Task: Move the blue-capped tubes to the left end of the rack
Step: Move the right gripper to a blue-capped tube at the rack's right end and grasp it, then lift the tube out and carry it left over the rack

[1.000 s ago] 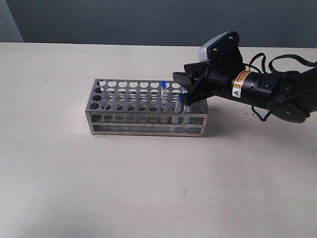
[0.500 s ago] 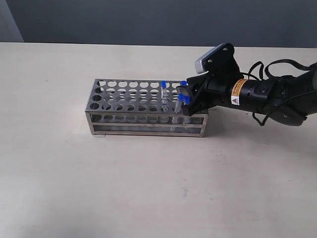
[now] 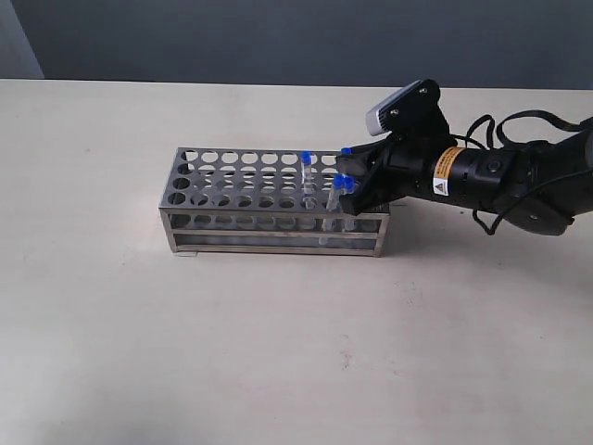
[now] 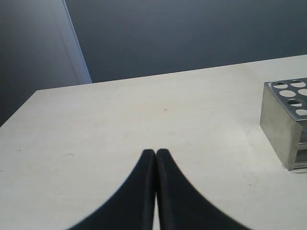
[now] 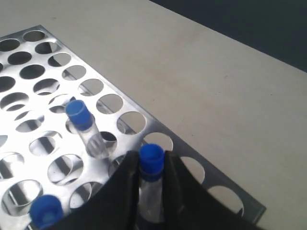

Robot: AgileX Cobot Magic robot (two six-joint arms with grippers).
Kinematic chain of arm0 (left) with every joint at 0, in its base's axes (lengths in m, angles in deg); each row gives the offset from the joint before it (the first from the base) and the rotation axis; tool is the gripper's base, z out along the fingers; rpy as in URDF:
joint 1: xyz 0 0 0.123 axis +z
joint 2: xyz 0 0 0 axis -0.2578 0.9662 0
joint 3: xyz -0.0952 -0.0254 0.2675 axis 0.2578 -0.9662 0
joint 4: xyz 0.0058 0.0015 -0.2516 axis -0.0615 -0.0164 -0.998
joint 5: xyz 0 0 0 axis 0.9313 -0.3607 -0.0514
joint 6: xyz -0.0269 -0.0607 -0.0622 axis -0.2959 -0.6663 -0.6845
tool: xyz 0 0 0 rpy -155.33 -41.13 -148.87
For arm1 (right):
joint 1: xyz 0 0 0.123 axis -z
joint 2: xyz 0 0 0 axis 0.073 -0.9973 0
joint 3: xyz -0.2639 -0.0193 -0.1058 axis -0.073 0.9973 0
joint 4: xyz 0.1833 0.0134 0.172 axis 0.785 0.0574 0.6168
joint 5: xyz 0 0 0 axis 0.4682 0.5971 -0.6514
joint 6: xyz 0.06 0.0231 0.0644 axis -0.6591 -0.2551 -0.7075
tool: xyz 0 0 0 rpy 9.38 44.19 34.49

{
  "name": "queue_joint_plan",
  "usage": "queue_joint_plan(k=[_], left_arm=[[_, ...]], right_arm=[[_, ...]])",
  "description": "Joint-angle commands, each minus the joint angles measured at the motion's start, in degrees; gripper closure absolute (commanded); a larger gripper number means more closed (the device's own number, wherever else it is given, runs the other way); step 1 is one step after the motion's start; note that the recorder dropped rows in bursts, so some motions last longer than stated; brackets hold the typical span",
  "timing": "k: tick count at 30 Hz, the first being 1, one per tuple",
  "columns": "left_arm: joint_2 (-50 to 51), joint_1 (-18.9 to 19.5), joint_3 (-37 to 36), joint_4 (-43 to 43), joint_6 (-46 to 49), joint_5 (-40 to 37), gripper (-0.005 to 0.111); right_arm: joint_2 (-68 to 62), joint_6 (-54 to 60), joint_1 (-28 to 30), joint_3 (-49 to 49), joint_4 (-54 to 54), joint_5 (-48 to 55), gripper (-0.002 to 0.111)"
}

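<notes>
The steel rack [image 3: 278, 243] stands mid-table, and its plate [image 5: 176, 149] fills the right wrist view. Four blue-capped tubes sit in its right half. My right gripper [image 3: 348, 159] [image 5: 151, 165] is shut on one tube [image 3: 346, 151] [image 5: 151, 160] at the back, with a finger pressed on each side of its cap. Another tube [image 3: 306, 165] [image 5: 81, 120] stands a few holes further left. Two more tubes [image 3: 339, 181] [image 3: 350, 187] stand in the front rows beside the gripper; both caps show. My left gripper [image 4: 156, 152] is shut and holds nothing, low over bare table.
The rack's left end [image 4: 283, 124] lies to one side of the left gripper, with several open holes across the plate [image 3: 222, 176]. The right arm and its cables [image 3: 519, 181] stretch over the table to the right of the rack.
The right gripper has dropped and closed round the back tube. That tube's cap now stands slightly higher. The other tubes have not moved.
</notes>
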Motion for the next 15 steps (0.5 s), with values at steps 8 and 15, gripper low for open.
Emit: queue_joint_plan(k=[8, 15], left_arm=[[0.26, -0.39, 0.11, -0.03, -0.20, 0.67, 0.106], [0.26, -0.39, 0.11, -0.03, -0.20, 0.67, 0.106]], right_arm=[[5.73, 0.10, 0.05, 0.12, -0.75, 0.42, 0.109], [13.47, 0.10, -0.36, -0.49, -0.96, 0.28, 0.109]])
